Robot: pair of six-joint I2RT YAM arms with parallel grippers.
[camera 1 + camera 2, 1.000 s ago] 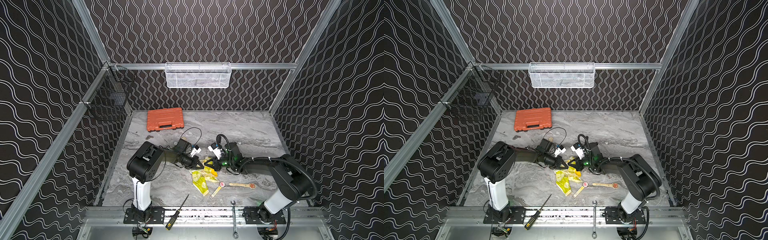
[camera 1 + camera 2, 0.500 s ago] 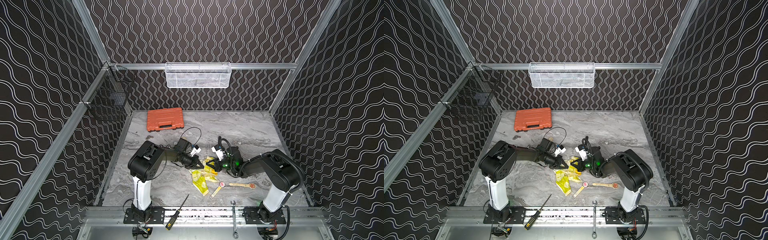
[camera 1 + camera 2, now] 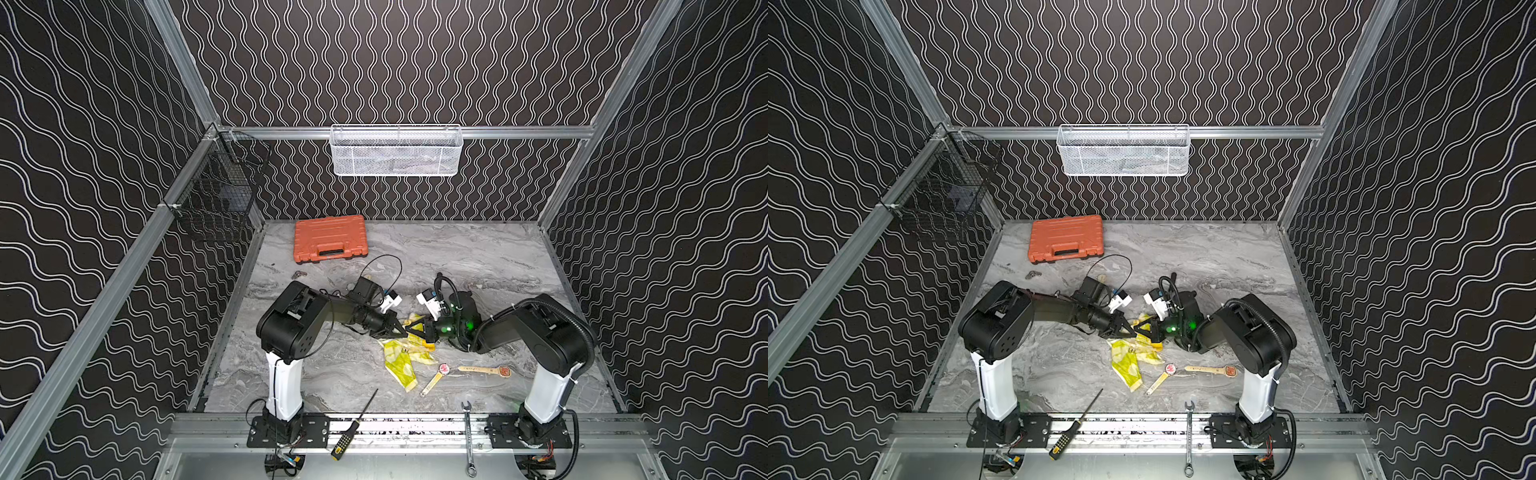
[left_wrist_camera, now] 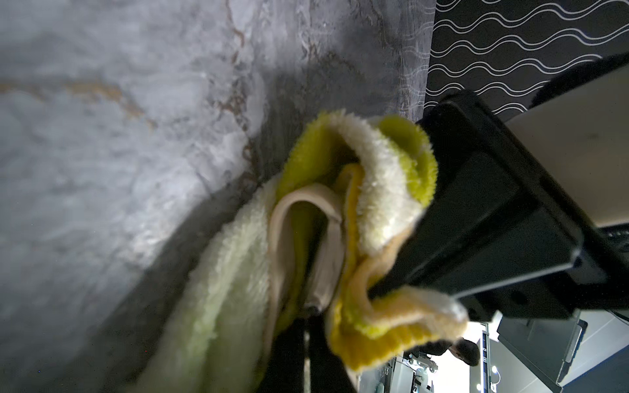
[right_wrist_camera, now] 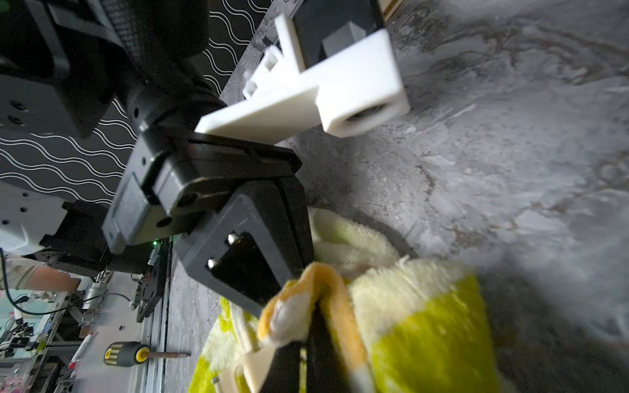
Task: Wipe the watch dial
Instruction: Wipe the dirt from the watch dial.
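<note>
Grey marble tabletop [image 3: 478,257], black wavy walls around. Left gripper [image 3: 400,331] closed tight on a pale watch strap, right gripper on a yellow cloth [image 3: 395,359], tips nearly meeting. Another watch flat just beside the cloth, toward front. Orange case [image 3: 330,237] at back wall.

Blk wavy-line walls [image 3: 415,62], alu frame [image 3: 519,132], grey marble floor [image 3: 478,257].

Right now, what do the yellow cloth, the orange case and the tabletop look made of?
The yellow cloth: soft terry or microfibre, matte; the fuzzy pile shows.
The orange case: likely moulded plastic, with ribs, a moulded handle and a slight sheen.
The tabletop: grey marble look, smooth; whether real stone or printed laminate, I can't tell.
</note>
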